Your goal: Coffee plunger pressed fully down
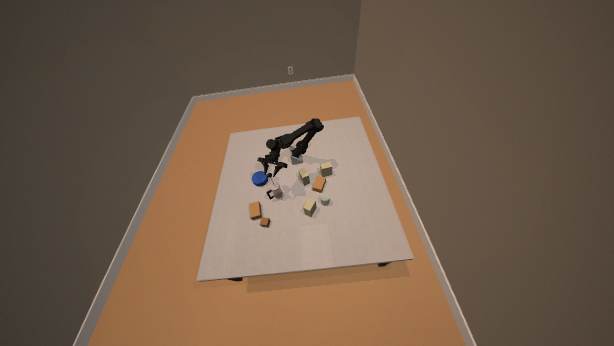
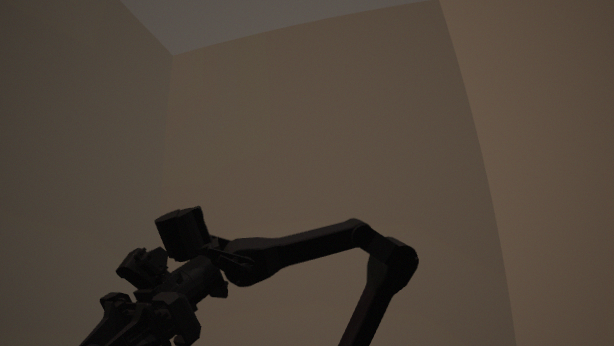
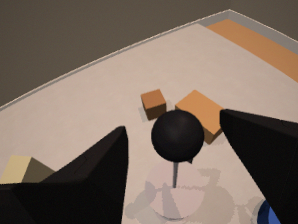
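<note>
Coffee press [image 1: 275,191]: small clear glass cyl. w/ dark side handle, standing upright on table, left-centre area, just right of and nearer than a blue disc, far side of two orange blocks. Plunger knob [image 3: 177,135]: black ball on thin dark rod [image 3: 174,175], sticking up well above the pale round lid [image 3: 174,196], so plunger not pushed down. In wrist view, knob sits mid-frame, nothing touching it.
</note>
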